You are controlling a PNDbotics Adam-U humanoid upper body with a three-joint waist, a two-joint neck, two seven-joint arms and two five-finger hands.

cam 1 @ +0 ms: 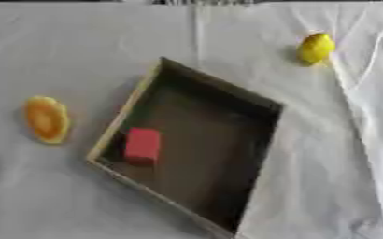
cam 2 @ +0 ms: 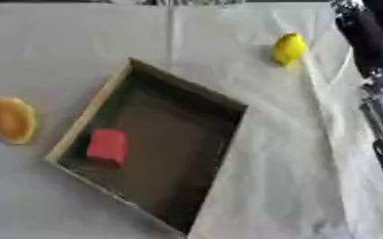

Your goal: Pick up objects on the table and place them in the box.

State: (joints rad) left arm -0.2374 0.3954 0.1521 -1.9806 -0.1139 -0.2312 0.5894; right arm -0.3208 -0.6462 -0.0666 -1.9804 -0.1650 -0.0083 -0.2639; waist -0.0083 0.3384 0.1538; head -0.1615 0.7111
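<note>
Box point(cam 1: 264, 105) on the desk point(cam 1: 64, 196) holds a red block point(cam 1: 142, 145). Orange disc point(cam 1: 47, 119) lies left, yellow fruit point(cam 1: 315, 47) far right. Right arm point(cam 2: 373, 60) edges in; fingers unseen, state untellable.

Red block point(cam 1: 142, 145) lies in box point(cam 1: 260, 140); orange disc point(cam 1: 47, 119) left, lemon point(cam 1: 315, 47) beyond.

The setting was a staged test bench rather than a home: a table point(cam 1: 80, 196) covered with a creased white cloth point(cam 1: 366, 93), bearing only a shallow box point(cam 1: 264, 140) and scattered props.
</note>
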